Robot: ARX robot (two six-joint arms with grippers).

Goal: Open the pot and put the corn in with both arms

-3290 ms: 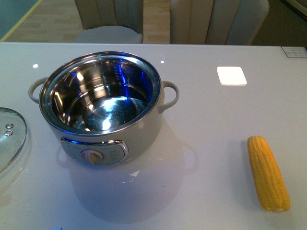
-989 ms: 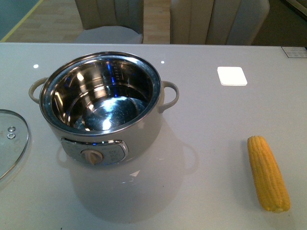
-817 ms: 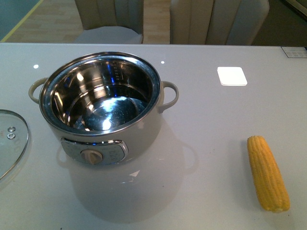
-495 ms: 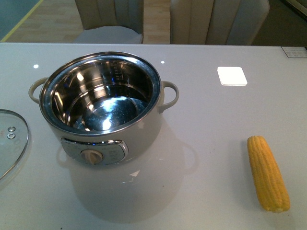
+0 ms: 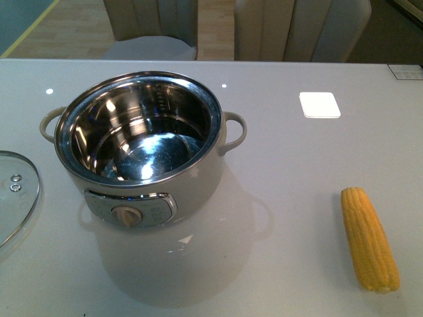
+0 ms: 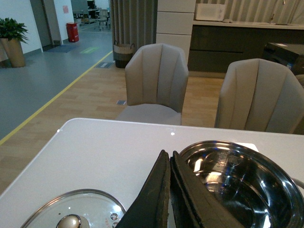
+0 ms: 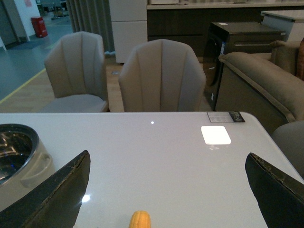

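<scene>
Corn [image 7: 140,220] ahead of wide-spread right gripper [image 7: 167,155], centred

This is a kitchen-dining mock-up inside a larger open-plan building, more showroom or lab than home. A white bench [image 6: 95,147] carries a cooking pot [image 5: 139,132], and two padded chairs [image 6: 156,78] stand behind it on a wood floor [image 6: 71,107]. Further back are dark cabinets [image 6: 223,50] under a counter with a microwave [image 6: 210,12], and there is a sofa [image 7: 256,80] nearby. A yellow floor line [image 6: 52,99], grey corridor [image 6: 42,71], potted plant [image 6: 12,31] and red container [image 6: 72,32] look institutional.
</scene>
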